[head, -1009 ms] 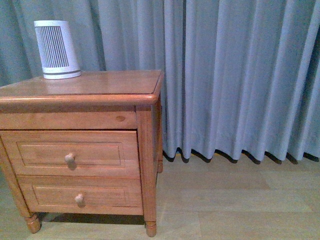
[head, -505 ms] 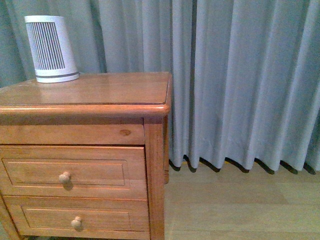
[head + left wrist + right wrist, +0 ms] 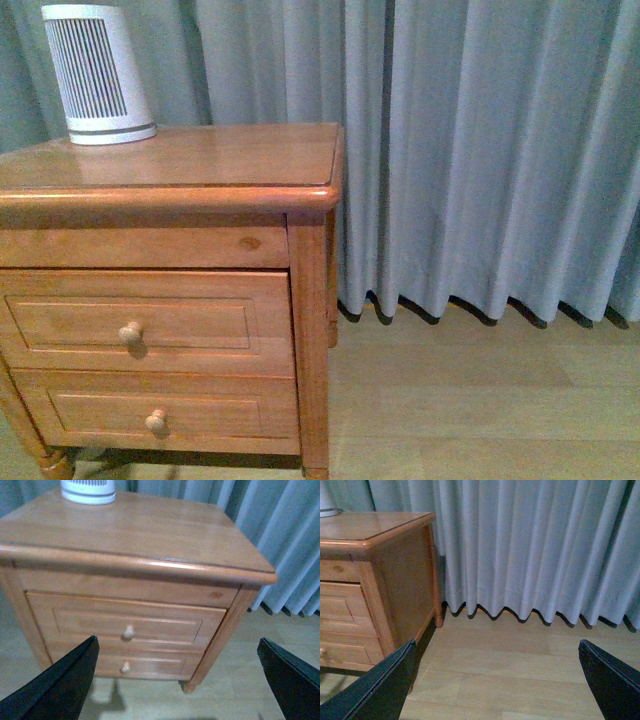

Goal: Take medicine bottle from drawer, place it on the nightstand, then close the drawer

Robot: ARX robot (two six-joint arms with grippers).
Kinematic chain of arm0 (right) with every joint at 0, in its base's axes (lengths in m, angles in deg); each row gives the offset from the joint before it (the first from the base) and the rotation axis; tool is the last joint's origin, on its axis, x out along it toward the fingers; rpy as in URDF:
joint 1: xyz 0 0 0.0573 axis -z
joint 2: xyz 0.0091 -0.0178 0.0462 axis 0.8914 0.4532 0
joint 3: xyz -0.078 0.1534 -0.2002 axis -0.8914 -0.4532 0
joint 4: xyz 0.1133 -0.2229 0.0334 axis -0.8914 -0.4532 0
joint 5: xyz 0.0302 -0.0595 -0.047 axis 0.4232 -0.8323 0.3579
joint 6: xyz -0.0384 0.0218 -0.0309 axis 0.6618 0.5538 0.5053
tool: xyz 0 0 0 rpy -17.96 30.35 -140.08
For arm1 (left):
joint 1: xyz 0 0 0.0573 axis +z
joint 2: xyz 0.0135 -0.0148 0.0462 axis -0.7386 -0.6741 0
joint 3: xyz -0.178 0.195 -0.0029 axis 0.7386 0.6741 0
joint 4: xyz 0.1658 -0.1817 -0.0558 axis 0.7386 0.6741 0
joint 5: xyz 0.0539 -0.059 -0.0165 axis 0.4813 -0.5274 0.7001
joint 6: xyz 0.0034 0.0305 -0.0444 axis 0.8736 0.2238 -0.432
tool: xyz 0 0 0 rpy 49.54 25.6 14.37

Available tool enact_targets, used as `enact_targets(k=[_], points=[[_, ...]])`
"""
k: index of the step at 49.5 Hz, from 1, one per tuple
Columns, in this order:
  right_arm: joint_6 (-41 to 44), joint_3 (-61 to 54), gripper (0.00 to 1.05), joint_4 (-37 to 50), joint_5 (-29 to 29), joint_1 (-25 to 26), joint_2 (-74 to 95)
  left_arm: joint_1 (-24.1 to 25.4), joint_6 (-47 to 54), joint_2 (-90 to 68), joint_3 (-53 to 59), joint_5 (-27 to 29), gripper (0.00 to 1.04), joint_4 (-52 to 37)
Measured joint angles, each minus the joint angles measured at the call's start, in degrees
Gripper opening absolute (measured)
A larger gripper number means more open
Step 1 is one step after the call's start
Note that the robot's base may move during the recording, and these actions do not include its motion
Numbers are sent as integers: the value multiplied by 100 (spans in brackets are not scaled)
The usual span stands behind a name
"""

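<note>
Drawer (image 3: 150, 322) closed, left claw (image 3: 176, 639) agape, right claw (image 3: 496, 641) agape

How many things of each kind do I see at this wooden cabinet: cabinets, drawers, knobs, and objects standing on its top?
Honey-brown wooden nightstand: 1
Wooden panel-front drawers: 2, taller-fronted drawer and shallower-fronted drawer
Round pale wooden knobs: 2, upper knob and lower knob
White ribbed cone-shaped appliance: 1
Total: 6
</note>
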State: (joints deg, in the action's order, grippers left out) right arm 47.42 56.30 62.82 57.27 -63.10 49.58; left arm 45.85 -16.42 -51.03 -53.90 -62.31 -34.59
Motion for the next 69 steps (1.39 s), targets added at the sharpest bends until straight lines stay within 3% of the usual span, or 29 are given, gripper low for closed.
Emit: enact_targets(k=[11, 25, 42, 69], points=[[0, -2, 98, 0, 0, 0, 0, -542, 236, -2323, -509, 234, 98, -1617], [0, 0, 98, 0, 0, 0, 0, -435, 474, -4771, -1038, 398, 98, -2883], [0, -2, 98, 0, 0, 0, 0, -120, 619, -6520, -2009, 439, 98, -3235], [0, -2, 98, 0, 0, 0, 0, -105, 636, -7538, -2900, 485, 98, -3248]])
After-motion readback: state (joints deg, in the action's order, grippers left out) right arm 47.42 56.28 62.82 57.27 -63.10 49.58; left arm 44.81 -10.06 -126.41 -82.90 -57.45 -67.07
